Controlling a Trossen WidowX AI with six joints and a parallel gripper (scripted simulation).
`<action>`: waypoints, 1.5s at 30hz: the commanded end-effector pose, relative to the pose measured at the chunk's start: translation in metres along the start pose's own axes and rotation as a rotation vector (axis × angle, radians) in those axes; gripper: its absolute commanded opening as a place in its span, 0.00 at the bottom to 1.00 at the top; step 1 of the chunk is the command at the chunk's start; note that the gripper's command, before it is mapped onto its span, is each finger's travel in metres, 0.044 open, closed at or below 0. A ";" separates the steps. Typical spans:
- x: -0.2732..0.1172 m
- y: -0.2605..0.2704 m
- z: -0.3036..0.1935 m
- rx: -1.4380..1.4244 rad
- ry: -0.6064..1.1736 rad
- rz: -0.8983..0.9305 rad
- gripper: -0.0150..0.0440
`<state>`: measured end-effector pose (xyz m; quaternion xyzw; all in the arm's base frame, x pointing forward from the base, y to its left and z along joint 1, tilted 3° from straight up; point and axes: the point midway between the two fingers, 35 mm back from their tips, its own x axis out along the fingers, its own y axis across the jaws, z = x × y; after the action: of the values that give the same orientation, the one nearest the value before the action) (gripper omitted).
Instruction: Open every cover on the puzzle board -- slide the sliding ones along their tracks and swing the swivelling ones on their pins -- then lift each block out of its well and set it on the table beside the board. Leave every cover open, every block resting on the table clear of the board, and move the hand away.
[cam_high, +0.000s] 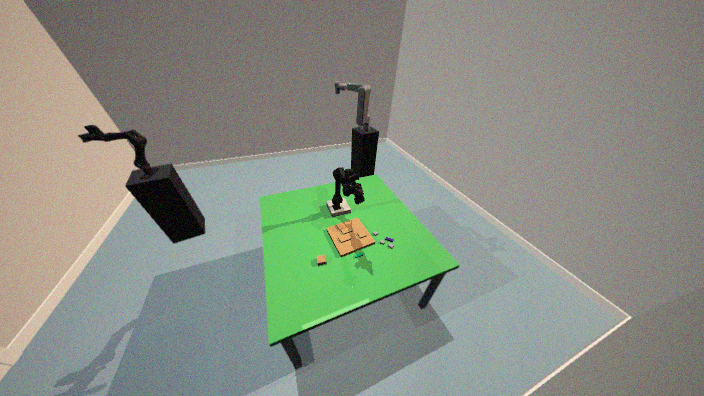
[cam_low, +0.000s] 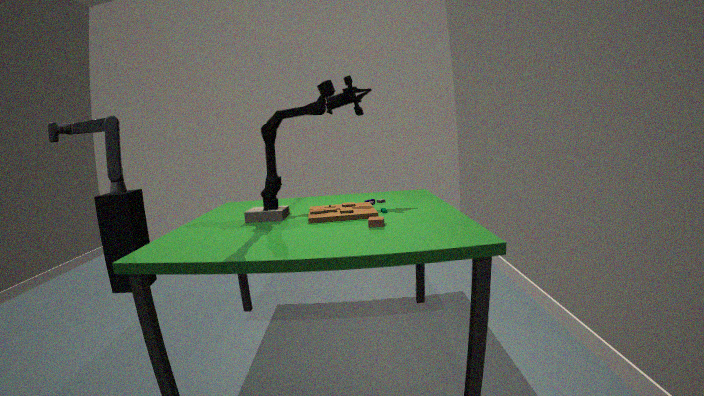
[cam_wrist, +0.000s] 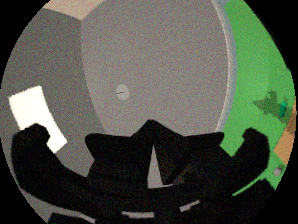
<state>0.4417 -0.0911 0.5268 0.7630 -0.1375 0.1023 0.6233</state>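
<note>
The orange puzzle board (cam_high: 344, 250) (cam_low: 330, 219) (cam_wrist: 284, 149) lies on the green table, with raised covers and dark slots on its top; how far each cover is open and what the wells hold is too small to tell. A teal block (cam_high: 359, 255) (cam_low: 384, 210) (cam_wrist: 283, 108) lies beside the board's front edge. A blue-purple piece (cam_high: 389, 239) (cam_low: 370, 202) lies to its right, among small pinkish pieces (cam_high: 376, 233) (cam_high: 382, 242) (cam_high: 391, 246). My gripper (cam_low: 370, 90) (cam_wrist: 152, 121) is shut and empty, high above the board and touching nothing.
An orange cube-like block (cam_high: 321, 260) (cam_low: 376, 222) sits on the table (cam_high: 300, 300) (cam_low: 425, 240), apart from the board. The arm's pale base (cam_high: 345, 212) (cam_low: 266, 214) stands behind the board. Two other arms stand on black pedestals (cam_high: 165, 205) (cam_high: 364, 150) off the table.
</note>
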 end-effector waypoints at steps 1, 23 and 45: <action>0.003 -0.023 0.001 -0.048 -0.009 -0.066 0.25; -0.004 -0.128 -0.004 -0.300 0.030 -0.403 0.25; -0.045 -0.237 -0.012 -0.591 0.190 -0.784 0.25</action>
<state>0.4811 -0.0355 0.3122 0.5576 0.1672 -0.1043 0.8064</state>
